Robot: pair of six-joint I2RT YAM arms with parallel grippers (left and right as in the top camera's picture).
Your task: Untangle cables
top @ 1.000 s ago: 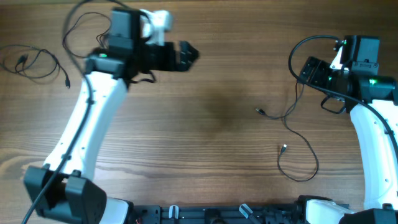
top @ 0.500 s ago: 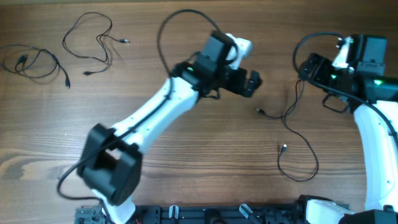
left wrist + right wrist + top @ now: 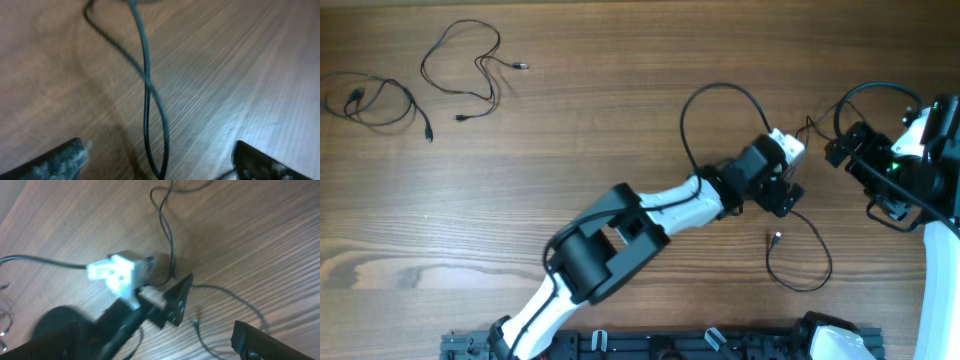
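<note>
A thin black cable (image 3: 829, 258) with a small plug (image 3: 775, 238) lies looped on the wooden table at centre right. My left gripper (image 3: 785, 195) is stretched out over its upper part. In the left wrist view the gripper (image 3: 157, 167) is open, and two crossing strands of the cable (image 3: 146, 90) run between its wide-apart fingers (image 3: 60, 160). My right gripper (image 3: 842, 148) hovers just to the right. In the right wrist view it (image 3: 160, 347) is open and empty, above the plug (image 3: 196, 323) and facing the left gripper (image 3: 172, 302).
Two more thin black cables lie apart at the far left: one loose loop (image 3: 510, 64) at the top and one smaller bundle (image 3: 425, 125) near the left edge. The left arm (image 3: 650, 215) crosses the middle of the table, with its own thicker cable arching above it.
My left arm has swung from the top left across the table to the right cable. My right gripper has shifted slightly right and down.
</note>
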